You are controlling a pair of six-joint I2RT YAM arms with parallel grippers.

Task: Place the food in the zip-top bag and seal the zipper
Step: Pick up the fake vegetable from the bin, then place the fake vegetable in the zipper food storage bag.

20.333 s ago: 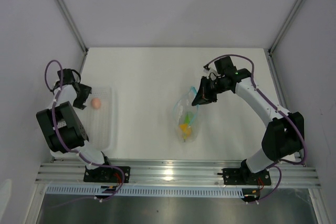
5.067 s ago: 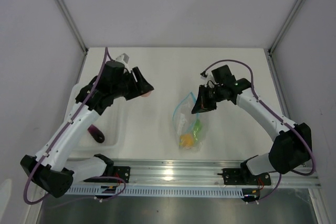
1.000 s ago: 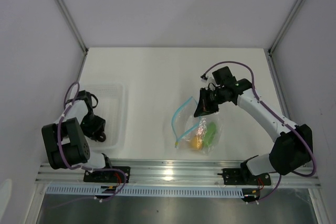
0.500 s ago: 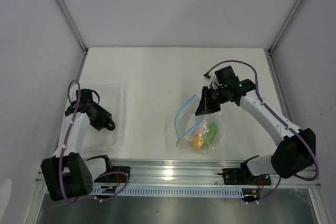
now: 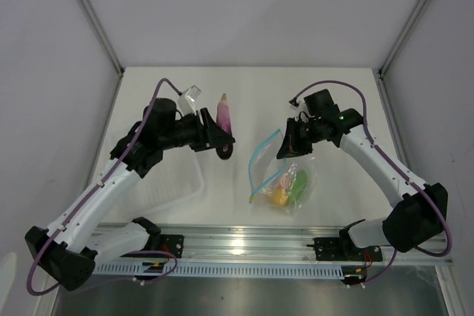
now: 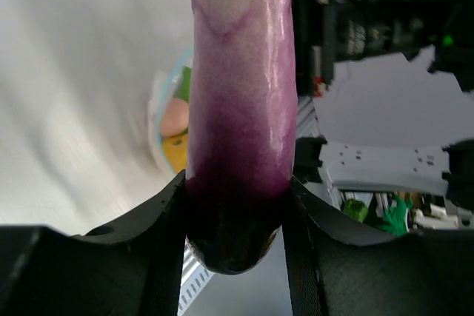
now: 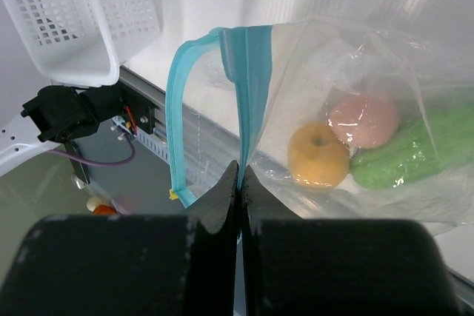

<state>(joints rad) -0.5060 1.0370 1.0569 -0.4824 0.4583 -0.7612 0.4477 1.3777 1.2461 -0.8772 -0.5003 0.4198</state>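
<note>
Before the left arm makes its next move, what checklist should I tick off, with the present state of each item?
1. Grip on eggplant by left tool: ok, clamped between both fingers.
2. Hold on zipper by right tool: ok, shut on one strip.
3. Mouth of bag open: ok, the two blue strips stand apart.
4. Mouth wide enough for eggplant: cannot tell.
5. Eggplant above the mouth: not ok, it is off to the bag's left in the top view.
6. Yellow piece, pink piece and green piece inside bag: ok.
</note>
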